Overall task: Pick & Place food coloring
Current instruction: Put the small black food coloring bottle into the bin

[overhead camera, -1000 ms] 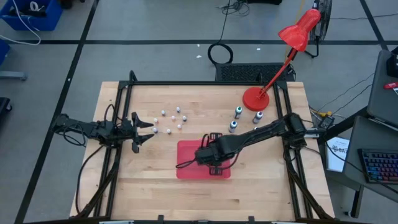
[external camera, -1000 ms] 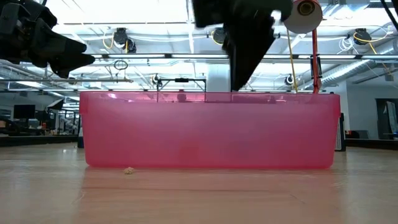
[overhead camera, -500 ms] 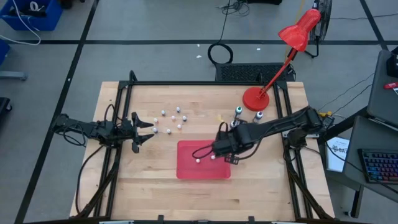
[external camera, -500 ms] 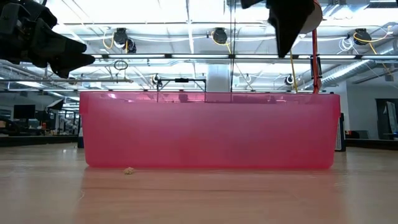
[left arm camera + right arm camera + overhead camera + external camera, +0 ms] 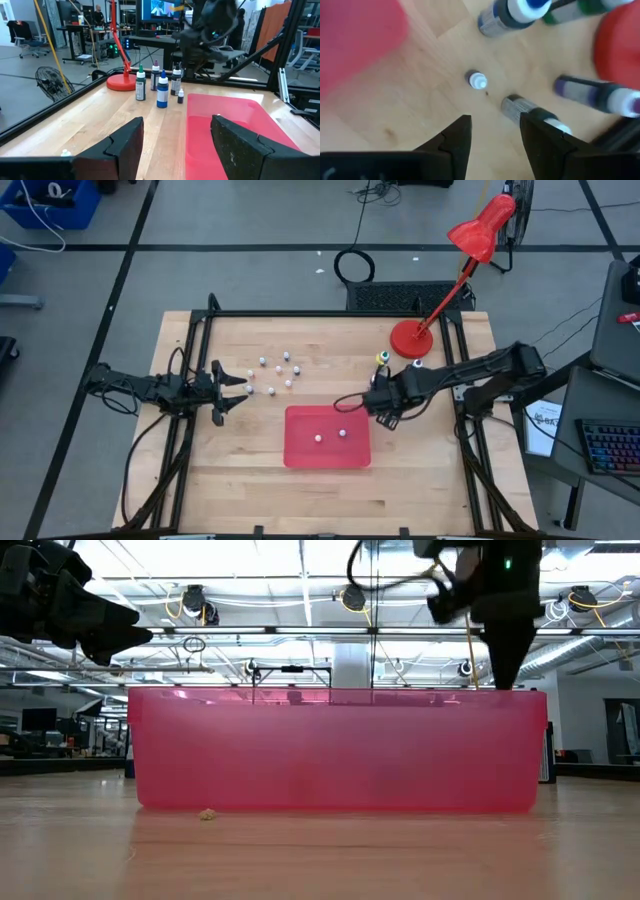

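Observation:
The food coloring is in three groups. Several tiny white and pinkish bottles [image 5: 275,375] stand on the table's far left part. Larger dark bottles [image 5: 381,358] stand near the red lamp base. Two tiny white bottles [image 5: 318,437] lie in the flat red tray [image 5: 300,455]. My right gripper [image 5: 378,402] is open and empty just right of the tray. In its wrist view [image 5: 495,135] a tiny bottle [image 5: 478,80] and a dark white-capped bottle [image 5: 530,112] stand beyond its fingers. My left gripper [image 5: 238,388] waits open at the table's left.
A red desk lamp stands with its base [image 5: 410,338] at the table's far right, close behind the larger bottles. The left wrist view shows these bottles [image 5: 162,90] and the tray [image 5: 225,120]. The low view shows the tray's near wall [image 5: 340,750].
My right gripper has gone from above the tray toward the table's right and far edges, over to the larger bottles. The two tiny bottles in the tray, which the arm covered before, now show.

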Motion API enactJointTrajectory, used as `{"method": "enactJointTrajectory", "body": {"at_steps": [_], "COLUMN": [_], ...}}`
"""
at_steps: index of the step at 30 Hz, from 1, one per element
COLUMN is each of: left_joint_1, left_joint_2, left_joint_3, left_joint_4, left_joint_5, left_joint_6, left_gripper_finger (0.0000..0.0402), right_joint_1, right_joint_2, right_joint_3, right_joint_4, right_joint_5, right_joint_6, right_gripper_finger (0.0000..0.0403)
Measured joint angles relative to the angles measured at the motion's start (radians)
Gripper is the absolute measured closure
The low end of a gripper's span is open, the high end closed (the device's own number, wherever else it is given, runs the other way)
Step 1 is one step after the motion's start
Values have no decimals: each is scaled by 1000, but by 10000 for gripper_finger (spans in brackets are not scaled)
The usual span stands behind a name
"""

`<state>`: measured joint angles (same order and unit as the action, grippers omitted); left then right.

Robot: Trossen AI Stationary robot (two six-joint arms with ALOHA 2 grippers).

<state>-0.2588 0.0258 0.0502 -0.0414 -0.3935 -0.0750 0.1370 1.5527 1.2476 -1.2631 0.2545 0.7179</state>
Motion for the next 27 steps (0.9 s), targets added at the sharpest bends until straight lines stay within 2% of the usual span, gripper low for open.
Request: {"method": "enactJointTrajectory", "body": {"at_steps": [6,11,18,27], "left_joint_1": [0,0,0,0], "left_joint_2": [0,0,0,0], "left_joint_3": [0,0,0,0], "left_joint_4": [0,0,0,0], "left_joint_5": [0,0,0,0], "left_joint_6": [0,0,0,0], "left_gripper_finger": [169,169,169,169], "right_joint_1": [-82,-125,-152,-151], "right_joint_2": [-28,-23,-24,-21], "right_joint_3": [-158,-228,-279,-377], "right_joint_4": [217,341,401,578], "right_joint_5": [-103,-102,-102,-130], "right_joint_6": [-77,-150,-158,-181], "right_gripper_finger": [223,211,210,213]}}
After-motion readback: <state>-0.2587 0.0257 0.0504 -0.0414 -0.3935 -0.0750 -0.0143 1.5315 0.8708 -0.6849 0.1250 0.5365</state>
